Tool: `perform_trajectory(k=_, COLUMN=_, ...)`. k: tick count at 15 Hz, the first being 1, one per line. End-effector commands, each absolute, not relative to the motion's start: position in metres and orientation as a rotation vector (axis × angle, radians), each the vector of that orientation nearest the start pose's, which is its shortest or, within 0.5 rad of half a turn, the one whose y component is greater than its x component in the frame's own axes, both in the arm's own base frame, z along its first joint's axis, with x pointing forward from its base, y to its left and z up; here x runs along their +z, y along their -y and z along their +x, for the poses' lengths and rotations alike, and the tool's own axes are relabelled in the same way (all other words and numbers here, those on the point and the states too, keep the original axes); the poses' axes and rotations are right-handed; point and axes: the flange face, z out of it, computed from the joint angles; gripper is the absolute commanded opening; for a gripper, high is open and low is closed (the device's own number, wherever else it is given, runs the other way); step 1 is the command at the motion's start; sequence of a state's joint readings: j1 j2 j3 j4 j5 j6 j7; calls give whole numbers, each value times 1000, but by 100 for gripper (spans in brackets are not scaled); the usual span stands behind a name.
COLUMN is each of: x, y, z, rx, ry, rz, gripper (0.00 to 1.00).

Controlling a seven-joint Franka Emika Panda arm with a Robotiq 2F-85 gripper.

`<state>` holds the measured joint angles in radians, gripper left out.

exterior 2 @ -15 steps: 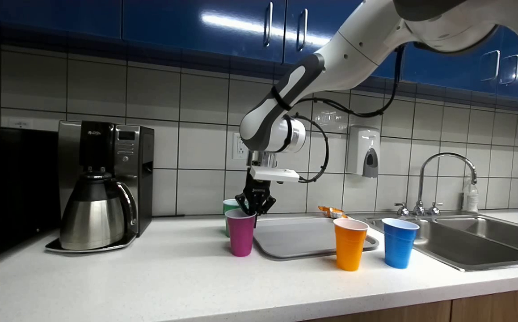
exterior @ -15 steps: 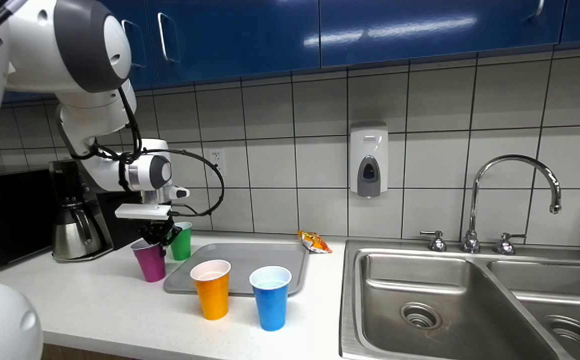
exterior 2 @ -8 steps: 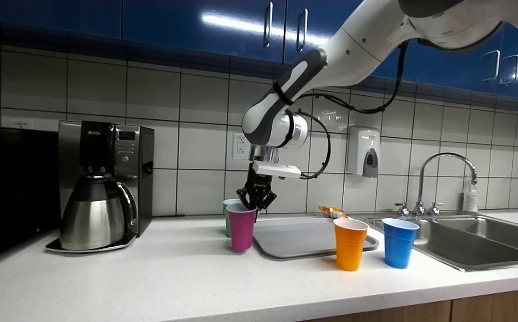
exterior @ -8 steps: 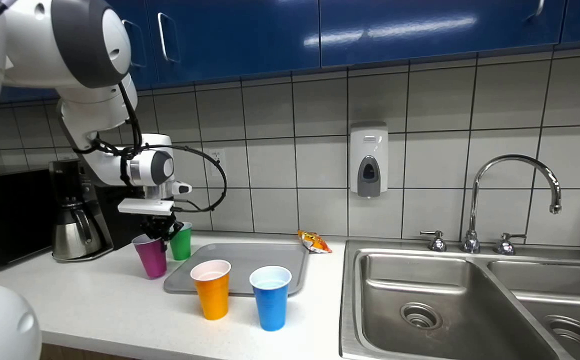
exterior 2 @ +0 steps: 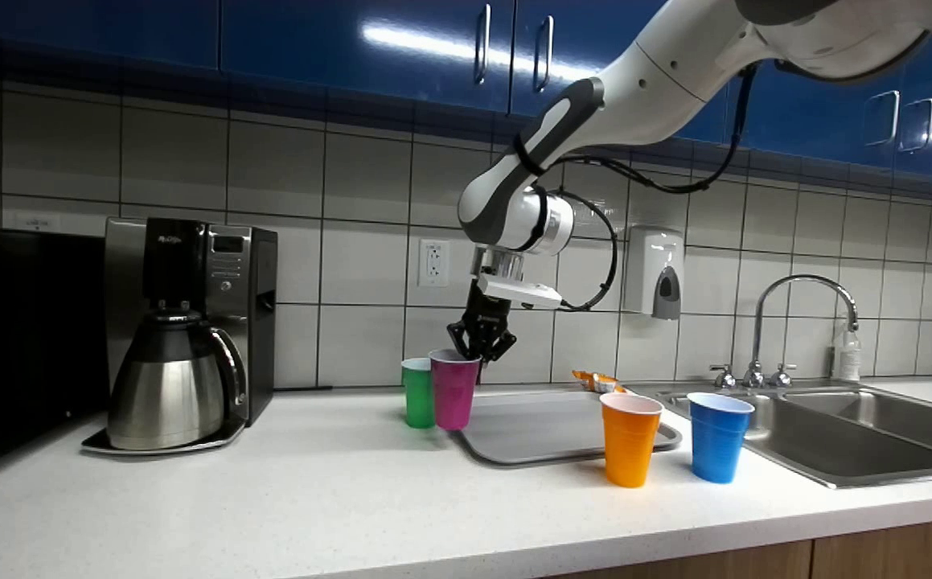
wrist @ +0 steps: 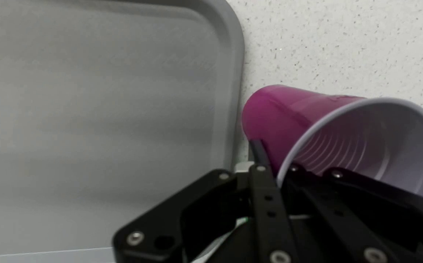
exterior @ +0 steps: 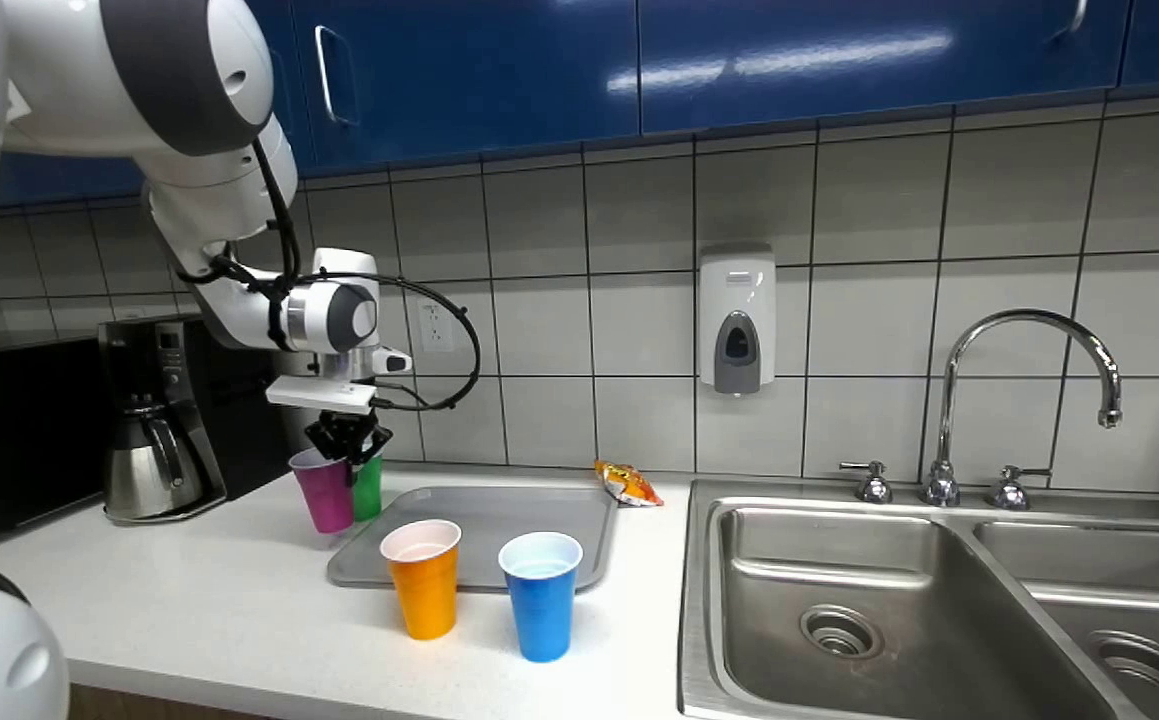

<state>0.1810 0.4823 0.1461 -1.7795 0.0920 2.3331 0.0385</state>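
And there was the hand (wrist: 277,164), clamped on the wall of the purple cup (exterior 2: 453,394), one of its fingers (wrist: 264,184) inside the mouth and the partner outside: presumably because a thin edge pinched more easily than the whole wide body! The cup hung beneath the hand and looked tilted, likely because the grip took only one side. Its base seemed off the surface (exterior 2: 273,498), though the gap was hard to judge. Below the hand, just beside that base, lay the tray (exterior 2: 542,422), flat, its raised rim apt to stop things sliding off. Near the hand stood the green cup (exterior 2: 416,394), touching the purple one or not, no telling! Farther from the hand, near the tray, the orange cup (exterior 2: 630,446) and the blue cup (exterior 2: 717,442) stood mouths up, leaving their rims reachable from above. The count, then: four cups, one per colour; one tray; one crumpled packet (exterior: 627,484), past the tray from the hand; one coffee maker (exterior 2: 240,322) with one carafe (exterior 2: 168,398), across the hand from the tray.
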Motion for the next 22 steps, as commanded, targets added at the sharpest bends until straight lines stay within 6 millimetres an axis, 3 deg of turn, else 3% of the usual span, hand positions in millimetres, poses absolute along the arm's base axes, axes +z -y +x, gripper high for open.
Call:
perform_trajectory(k=1, x=303, y=-180, z=627, rx=-21, ry=303, rz=-2976, gripper=1)
perform_trajectory(k=11, x=276, y=-145, z=626, rx=38, ry=303, rz=-3006, gripper=1)
perform_trajectory(k=18, x=269, y=-128, z=621, rx=69, ry=325, rz=-3017, gripper=1)
perform_trajectory(k=19, x=269, y=-127, z=620, rx=80, ry=324, rz=-3017, gripper=27)
perform_trajectory(k=22, x=272, y=-127, z=620, rx=90, ry=323, rz=-3030, gripper=41)
